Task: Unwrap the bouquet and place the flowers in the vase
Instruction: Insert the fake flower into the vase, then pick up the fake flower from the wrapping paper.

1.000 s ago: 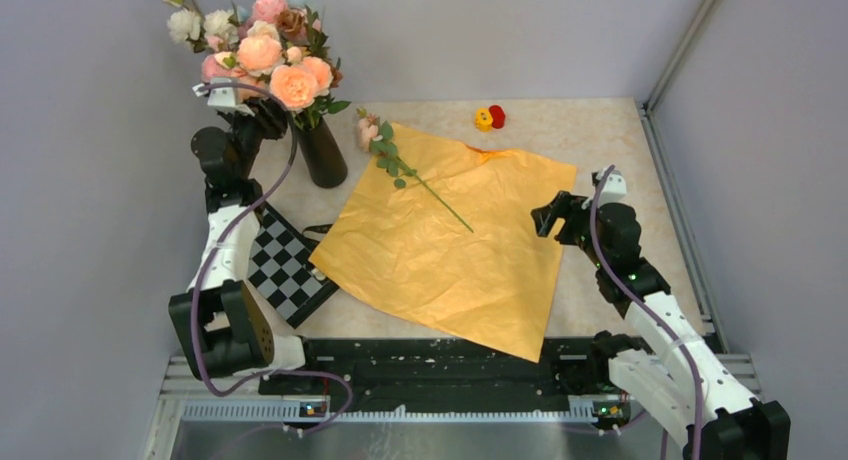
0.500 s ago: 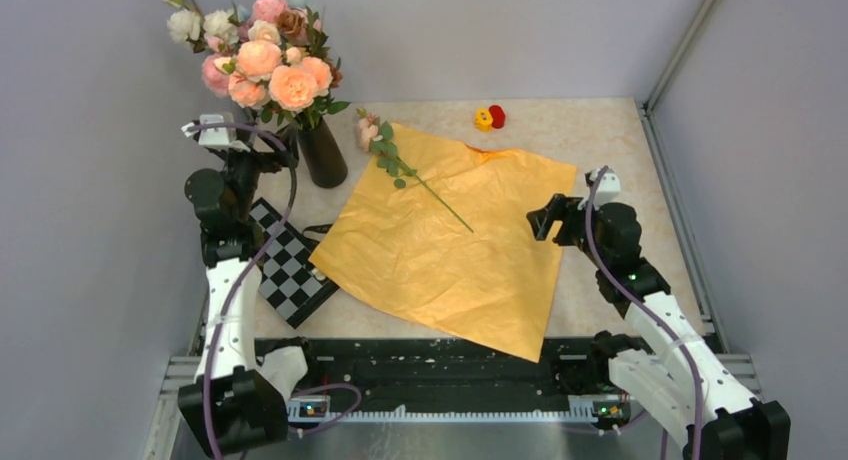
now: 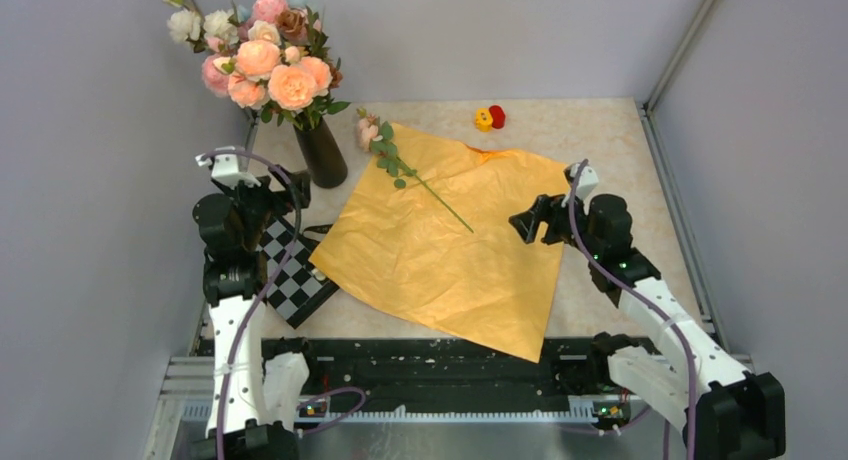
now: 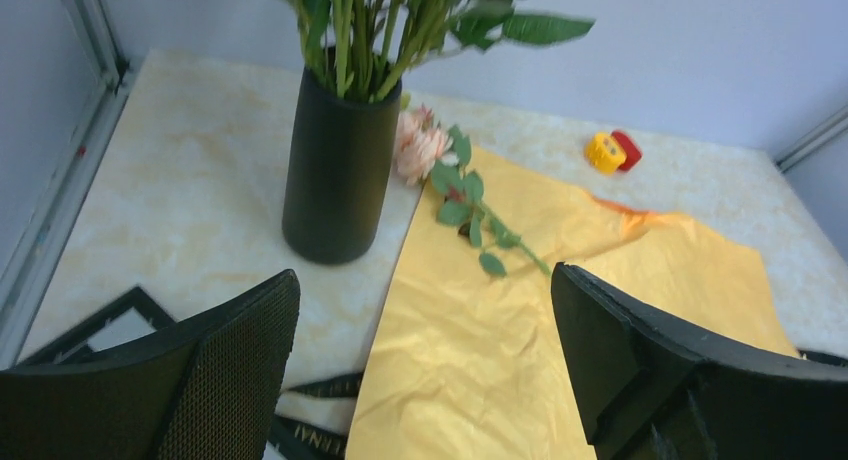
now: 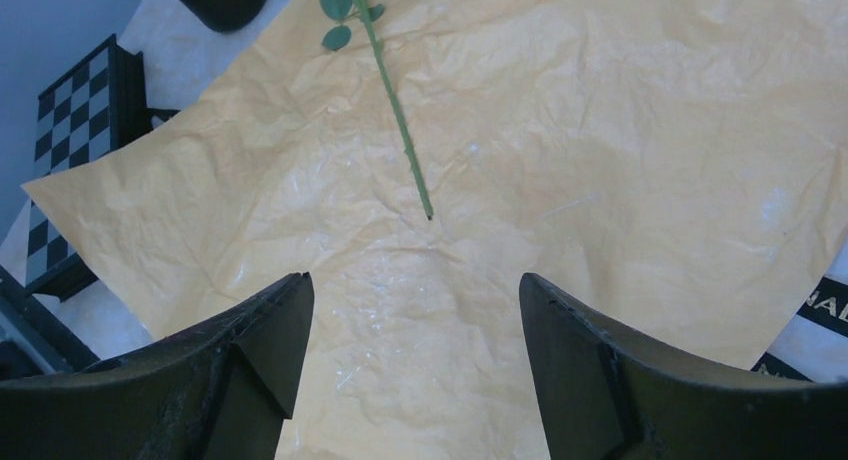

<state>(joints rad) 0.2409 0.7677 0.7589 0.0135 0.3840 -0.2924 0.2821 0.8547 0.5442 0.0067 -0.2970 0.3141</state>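
Hovering my right tool (image 5: 415, 280) wide open, empty, over the orange paper (image 5: 620, 160) | flower (image 3: 398, 164) lying diagonally on it, bloom beside the vase (image 3: 322, 156), stem tip pointing toward my right tool | left tool (image 4: 425, 280) gaping empty, sitting nearer the bloom.

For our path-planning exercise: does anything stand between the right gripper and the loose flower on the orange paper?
Nothing visible does. The right gripper, open, hovers over the orange paper, and only bare paper lies between it and the stem end of the flower.
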